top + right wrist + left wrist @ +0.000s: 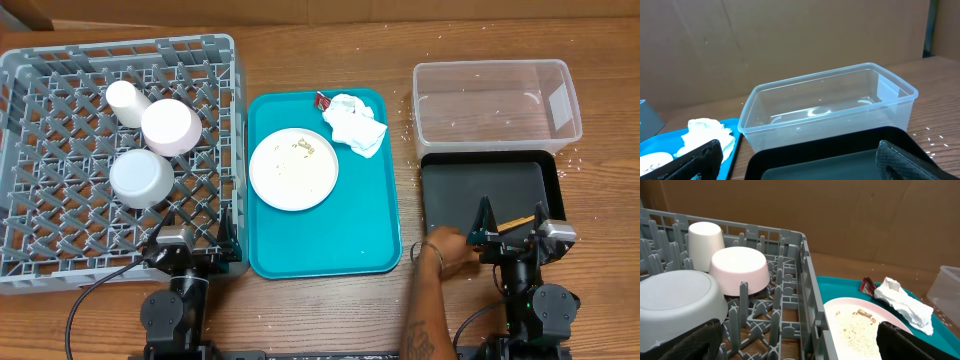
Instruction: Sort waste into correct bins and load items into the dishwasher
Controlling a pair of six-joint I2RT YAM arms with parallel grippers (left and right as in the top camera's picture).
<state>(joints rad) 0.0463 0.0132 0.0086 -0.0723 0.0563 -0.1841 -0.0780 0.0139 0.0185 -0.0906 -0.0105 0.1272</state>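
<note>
Both tools gape released: left tool [799,349] by the dish rack [120,45] wall, right tool [512,222] over the black tray [470,190], a hand [450,250] just beside it, its arm cut off below; on the teal tray [370,230] the napkin [355,122] hides most of the red wrapper [322,99] beside the grain-strewn plate [293,168].
</note>
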